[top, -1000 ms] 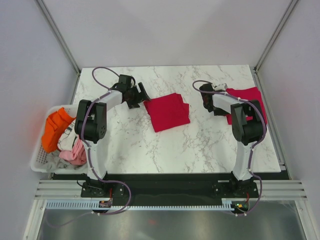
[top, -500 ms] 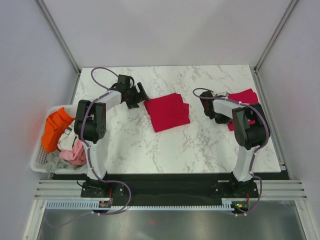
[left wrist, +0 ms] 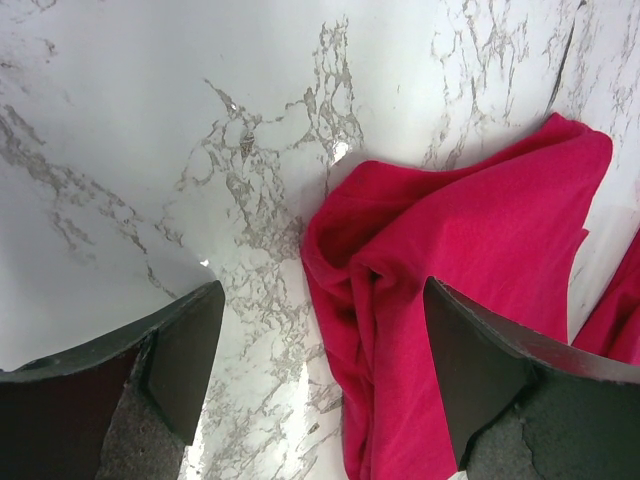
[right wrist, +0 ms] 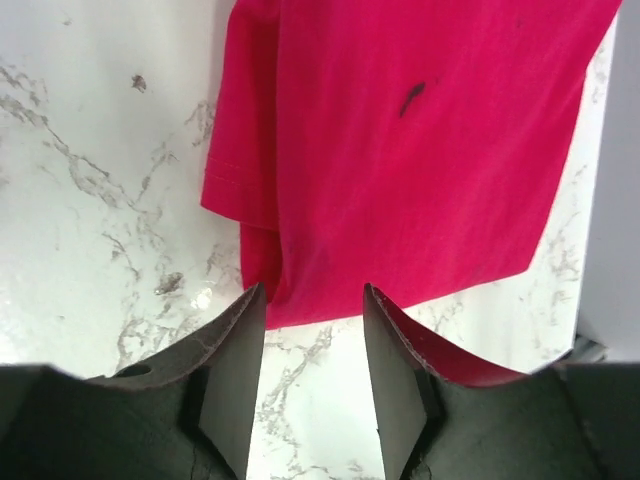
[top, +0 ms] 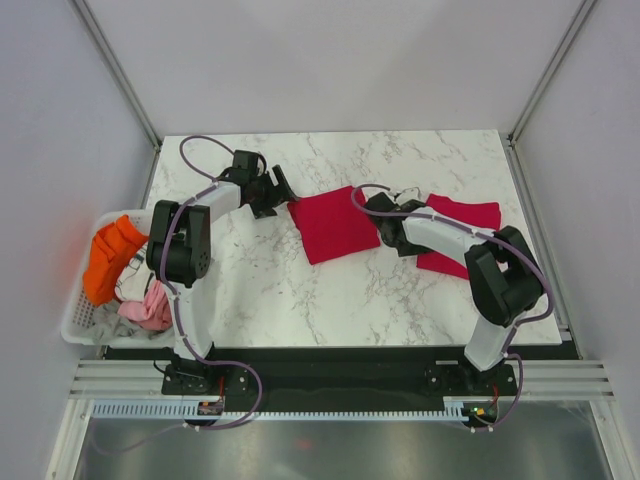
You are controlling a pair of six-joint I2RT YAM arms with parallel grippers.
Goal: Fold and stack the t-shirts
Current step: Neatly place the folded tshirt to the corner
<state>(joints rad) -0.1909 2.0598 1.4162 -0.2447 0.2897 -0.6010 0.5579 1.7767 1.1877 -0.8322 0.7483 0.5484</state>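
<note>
T-shirt (top: 333, 224) folded near-square, skewed

Table (top: 400, 290): marble-patterned top, recorded as smooth with a faint gloss. Centre t-shirt (top: 332, 224) and right t-shirt (top: 475, 215): soft matt cloth; hem stitching was noted. Basket (top: 72, 322): white plastic lattice was observed. Fingers (left wrist: 185, 345) of left gripper (left wrist: 320, 300): dark, matt, hard-looking; a grainy patch was seen lower down.

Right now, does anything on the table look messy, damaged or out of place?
Yes. The red t-shirt ahead of the right gripper carries a small dark fleck, stain or lint, unclear. By the left gripper, a shirt corner is bunched, not flat.
</note>
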